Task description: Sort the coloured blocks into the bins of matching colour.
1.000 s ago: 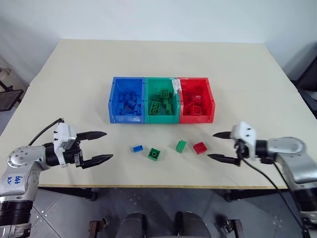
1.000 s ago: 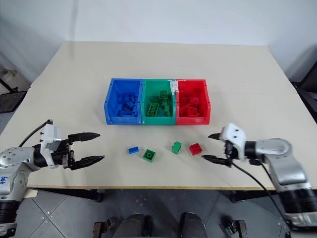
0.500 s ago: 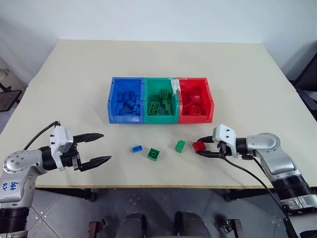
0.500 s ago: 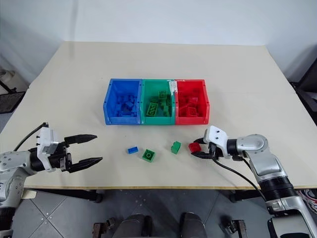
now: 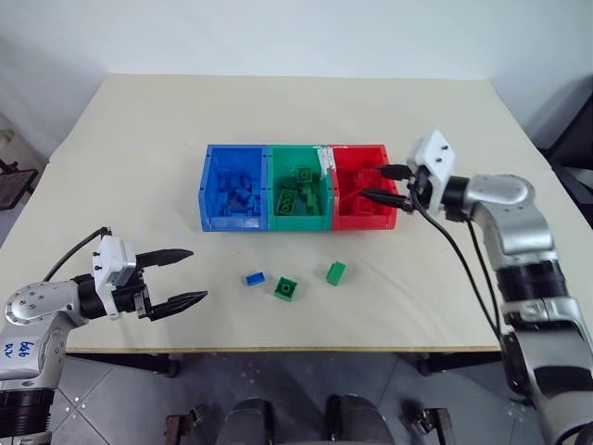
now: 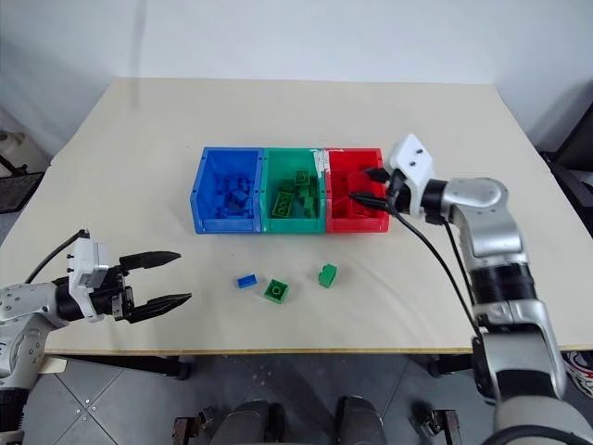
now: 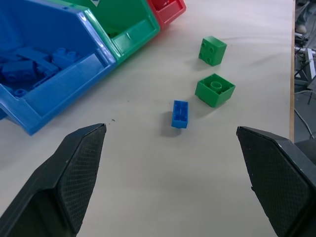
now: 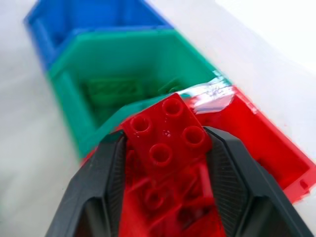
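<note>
My right gripper [image 5: 375, 183] is shut on a red block [image 8: 165, 136] and holds it just above the red bin [image 5: 366, 222], at the right end of the row. Beside it stand the green bin [image 5: 299, 222] and the blue bin [image 5: 236, 222], each with several blocks of its own colour inside. On the table in front of the bins lie a small blue block [image 5: 256, 277] and two green blocks [image 5: 287, 288] [image 5: 335, 273]. My left gripper [image 5: 196, 274] hovers open near the table's front left, left of the blue block [image 7: 180, 113], with nothing between its fingers.
The bins sit at the middle of a wide beige table [image 5: 139, 148] with bare surface all round. The table's front edge [image 5: 278, 349] runs in front of the loose blocks.
My right gripper shut on the red block on the table, lifted it and carried it back over the red bin. The left gripper stayed where it was, open.
</note>
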Controlling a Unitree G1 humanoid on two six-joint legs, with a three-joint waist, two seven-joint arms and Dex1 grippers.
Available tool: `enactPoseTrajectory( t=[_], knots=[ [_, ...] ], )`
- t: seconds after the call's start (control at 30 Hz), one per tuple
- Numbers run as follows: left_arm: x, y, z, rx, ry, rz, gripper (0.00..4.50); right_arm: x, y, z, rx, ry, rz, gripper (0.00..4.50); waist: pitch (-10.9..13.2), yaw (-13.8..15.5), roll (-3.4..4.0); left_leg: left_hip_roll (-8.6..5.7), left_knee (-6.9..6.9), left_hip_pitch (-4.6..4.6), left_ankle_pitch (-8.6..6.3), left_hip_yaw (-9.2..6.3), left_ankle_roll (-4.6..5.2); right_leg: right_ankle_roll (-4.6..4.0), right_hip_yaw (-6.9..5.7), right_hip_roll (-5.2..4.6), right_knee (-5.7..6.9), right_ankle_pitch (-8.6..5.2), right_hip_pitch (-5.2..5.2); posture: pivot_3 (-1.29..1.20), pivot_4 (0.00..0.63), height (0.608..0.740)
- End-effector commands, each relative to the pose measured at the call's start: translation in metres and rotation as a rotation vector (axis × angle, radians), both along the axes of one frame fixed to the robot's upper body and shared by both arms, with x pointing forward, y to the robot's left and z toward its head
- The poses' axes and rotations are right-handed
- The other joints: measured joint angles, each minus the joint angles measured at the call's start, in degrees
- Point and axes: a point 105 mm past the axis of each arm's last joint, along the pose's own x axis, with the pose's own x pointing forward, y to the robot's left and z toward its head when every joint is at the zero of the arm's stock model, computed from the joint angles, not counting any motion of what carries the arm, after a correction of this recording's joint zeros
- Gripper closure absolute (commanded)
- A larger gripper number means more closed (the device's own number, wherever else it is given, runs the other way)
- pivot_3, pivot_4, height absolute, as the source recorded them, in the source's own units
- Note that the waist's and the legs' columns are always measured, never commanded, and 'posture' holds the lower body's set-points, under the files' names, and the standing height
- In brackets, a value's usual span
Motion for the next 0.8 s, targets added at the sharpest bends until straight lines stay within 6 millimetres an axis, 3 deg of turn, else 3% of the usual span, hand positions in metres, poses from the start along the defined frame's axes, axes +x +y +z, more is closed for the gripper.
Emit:
enactPoseTrajectory(
  t=[0.03,0.23,0.33,0.53,0.8],
  knots=[
    [0.0,-0.001,0.009,-0.005,-0.044,-0.006,0.0,0.016,0.0,0.009,-0.015,-0.052,-0.041,1.8,0.0,-0.15,0.0,-0.01,-0.01,-0.02,0.0,-0.02,0.0,0.0,0.0,0.0,-0.01,0.0,-0.02,0.0,0.15,0.74],
    [-0.002,-0.001,0.008,-0.008,-0.045,-0.002,0.0,0.03,-0.001,0.016,-0.024,-0.11,-0.083,0.03,0.01,-0.46,0.02,0.02,-0.04,-0.01,0.0,-0.01,-0.01,0.0,0.01,0.03,0.02,0.0,-0.05,0.0,0.15,0.74],
    [-0.003,-0.001,0.007,-0.009,-0.044,-0.001,0.0,0.026,-0.004,0.017,-0.03,-0.12,-0.066,0.03,0.01,-0.44,0.02,0.02,-0.03,-0.02,0.0,-0.01,0.0,0.0,0.05,0.02,0.03,0.0,-0.04,0.0,0.15,0.74],
    [-0.001,-0.002,0.005,-0.015,-0.04,-0.008,0.0,-0.014,-0.018,-0.002,-0.066,-0.048,0.072,0.03,0.0,-0.04,0.01,-0.01,-0.01,-0.06,0.0,-0.19,0.0,0.0,0.12,-0.02,0.04,0.0,0.02,0.0,0.15,0.74],
    [0.003,0.001,0.005,-0.012,-0.034,-0.02,0.0,-0.087,-0.077,-0.044,-0.157,0.147,0.097,0.03,0.01,0.18,0.01,-0.01,-0.01,-0.02,0.0,-0.06,0.0,0.0,0.02,-0.01,-0.11,0.0,0.08,0.0,0.15,0.74]
  ],
)
